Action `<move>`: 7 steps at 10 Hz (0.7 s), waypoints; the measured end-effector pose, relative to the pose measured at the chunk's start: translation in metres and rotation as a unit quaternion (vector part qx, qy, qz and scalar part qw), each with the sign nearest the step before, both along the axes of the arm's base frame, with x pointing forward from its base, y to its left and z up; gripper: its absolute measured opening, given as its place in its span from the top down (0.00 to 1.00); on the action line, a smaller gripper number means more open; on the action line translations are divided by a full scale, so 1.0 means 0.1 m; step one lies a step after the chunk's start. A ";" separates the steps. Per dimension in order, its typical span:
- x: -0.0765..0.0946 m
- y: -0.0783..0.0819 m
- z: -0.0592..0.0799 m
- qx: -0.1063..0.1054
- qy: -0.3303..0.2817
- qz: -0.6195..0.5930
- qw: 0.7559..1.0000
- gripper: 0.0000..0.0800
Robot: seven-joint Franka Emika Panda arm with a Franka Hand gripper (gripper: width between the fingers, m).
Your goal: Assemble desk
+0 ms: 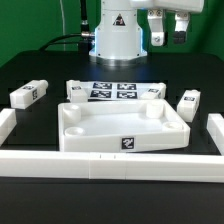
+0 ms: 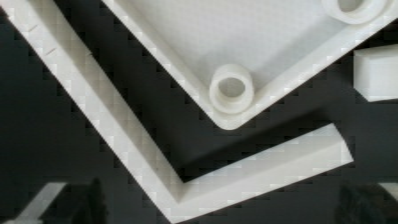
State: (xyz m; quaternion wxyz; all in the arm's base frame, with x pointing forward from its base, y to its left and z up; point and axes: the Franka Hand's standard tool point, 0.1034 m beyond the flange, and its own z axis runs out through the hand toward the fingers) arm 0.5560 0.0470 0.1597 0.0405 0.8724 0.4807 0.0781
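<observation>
The white desk top, a tray with a raised rim and round corner sockets, lies in the middle of the black table. Short white tagged legs lie to the exterior view's left and right, and two behind the top. My gripper hangs high above the front right, open and empty. The wrist view shows one corner of the top with its socket, part of a leg, and my gripper with dark blurred fingertips set wide apart.
Long white border rails run along the front, left and right of the work area; their corner shows in the wrist view. The marker board lies behind the desk top. The robot base stands at the back.
</observation>
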 end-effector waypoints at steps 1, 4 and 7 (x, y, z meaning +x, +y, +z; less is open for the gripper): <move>0.00 0.00 0.00 0.000 0.000 0.001 1.000 0.19; 0.00 0.00 -0.01 0.000 0.001 0.001 1.000 0.19; -0.06 -0.17 -0.07 -0.053 -0.005 0.181 0.982 0.19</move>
